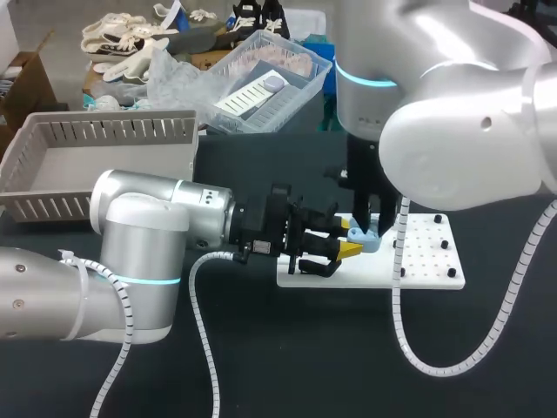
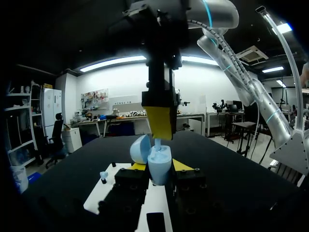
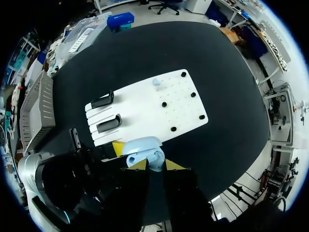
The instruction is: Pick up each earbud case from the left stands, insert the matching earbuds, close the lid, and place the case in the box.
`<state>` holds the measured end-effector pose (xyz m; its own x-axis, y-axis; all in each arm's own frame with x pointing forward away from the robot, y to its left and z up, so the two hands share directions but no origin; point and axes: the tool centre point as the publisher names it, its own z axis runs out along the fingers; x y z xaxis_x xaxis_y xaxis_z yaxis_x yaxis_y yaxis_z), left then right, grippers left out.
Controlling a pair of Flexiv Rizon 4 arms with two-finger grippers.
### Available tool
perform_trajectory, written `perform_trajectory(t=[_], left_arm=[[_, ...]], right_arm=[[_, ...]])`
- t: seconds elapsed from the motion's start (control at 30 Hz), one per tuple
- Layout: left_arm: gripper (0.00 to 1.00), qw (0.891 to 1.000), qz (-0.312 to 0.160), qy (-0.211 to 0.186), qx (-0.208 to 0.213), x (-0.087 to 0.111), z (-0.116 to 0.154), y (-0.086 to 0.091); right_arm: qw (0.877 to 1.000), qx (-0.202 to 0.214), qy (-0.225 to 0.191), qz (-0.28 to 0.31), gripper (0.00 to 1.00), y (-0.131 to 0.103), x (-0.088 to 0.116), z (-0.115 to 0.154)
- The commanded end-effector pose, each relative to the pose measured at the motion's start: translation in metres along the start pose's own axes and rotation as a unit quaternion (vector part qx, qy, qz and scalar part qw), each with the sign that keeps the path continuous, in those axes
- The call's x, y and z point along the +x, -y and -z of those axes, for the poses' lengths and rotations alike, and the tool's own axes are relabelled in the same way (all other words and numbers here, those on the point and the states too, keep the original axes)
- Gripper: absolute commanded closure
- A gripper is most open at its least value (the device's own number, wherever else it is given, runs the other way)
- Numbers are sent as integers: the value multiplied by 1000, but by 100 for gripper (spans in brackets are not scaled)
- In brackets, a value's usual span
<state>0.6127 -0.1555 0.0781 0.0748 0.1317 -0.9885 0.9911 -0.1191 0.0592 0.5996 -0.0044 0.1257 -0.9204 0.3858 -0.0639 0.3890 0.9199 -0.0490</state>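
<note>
One earbud (image 3: 157, 82) on the board (image 3: 183, 104) shows only in wrist views.

The earbud case (image 2: 158, 166) is seen as smooth, glossy pale-blue plastic — the bench (image 1: 261, 366) as matt black. The pegged board (image 1: 426, 261) appears smooth white plastic; the arm shells (image 1: 470, 148) — glossy silver.
</note>
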Motion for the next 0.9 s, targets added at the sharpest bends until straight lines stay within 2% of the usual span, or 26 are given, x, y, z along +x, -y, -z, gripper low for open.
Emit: perform_trajectory(t=[0.03,0.13,0.17,0.2,0.23,0.43,0.57,0.8,0.9], left_arm=[[100,1000,0,0,-2,0,0,0],[100,1000,0,0,-2,0,0,0],[100,1000,0,0,-2,0,0,0],[100,1000,0,0,-2,0,0,0],[100,1000,0,0,-2,0,0,0],[100,1000,0,0,-2,0,0,0],[100,1000,0,0,-2,0,0,0],[100,1000,0,0,-2,0,0,0],[100,1000,0,0,-2,0,0,0]], right_arm=[[1000,1,-1,-1,100,-1,-1,-3],[1000,1,-2,-2,100,-2,-2,-4],[1000,2,-2,-2,85,-2,-3,-4],[1000,1,-4,-2,65,-2,-3,-5],[1000,1,-5,-1,61,-3,-3,-5],[1000,-1,-6,1,52,-3,-3,-6],[1000,-12,7,-2,51,0,-1,1],[997,-56,49,-26,50,24,-3,22],[994,-81,61,-39,38,39,-7,27]])
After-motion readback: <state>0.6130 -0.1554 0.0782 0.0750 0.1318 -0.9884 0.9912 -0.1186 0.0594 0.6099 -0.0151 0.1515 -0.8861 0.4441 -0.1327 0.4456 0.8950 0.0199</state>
